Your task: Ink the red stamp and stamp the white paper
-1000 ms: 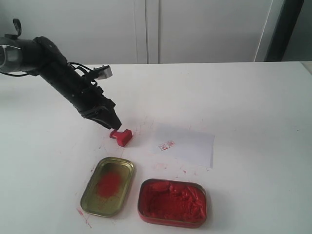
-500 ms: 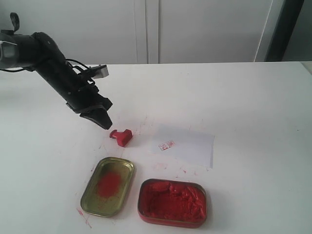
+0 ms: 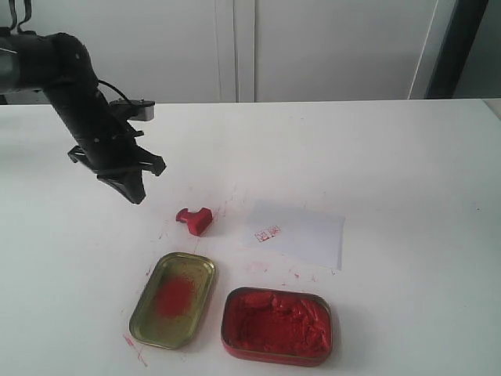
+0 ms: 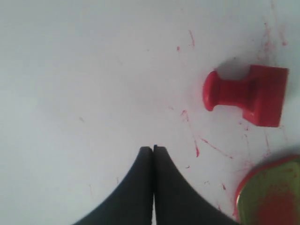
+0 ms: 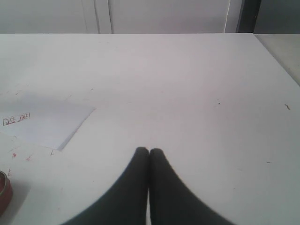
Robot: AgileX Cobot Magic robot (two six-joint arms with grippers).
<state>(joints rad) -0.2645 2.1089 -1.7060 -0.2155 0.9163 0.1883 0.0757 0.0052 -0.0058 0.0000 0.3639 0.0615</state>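
The red stamp (image 3: pixel 196 219) lies on its side on the white table, left of the white paper (image 3: pixel 301 233), which bears a small red print (image 3: pixel 268 233). In the left wrist view the red stamp (image 4: pixel 248 95) lies loose, apart from my left gripper (image 4: pixel 153 148). My left gripper (image 3: pixel 135 196) hangs shut and empty above the table, up and left of the stamp. My right gripper (image 5: pixel 149 151) is shut over bare table, with the white paper (image 5: pixel 44 119) off to one side; this gripper does not show in the exterior view.
A gold tin (image 3: pixel 174 299) with a red smear sits near the front edge, and a rounded tin full of red paste (image 3: pixel 277 325) lies beside it. Red ink specks mark the table around the stamp. A white wall stands behind the table.
My left gripper has pulled back from the stamp, moving left and upward. The stamp stays lying on the table where it was.
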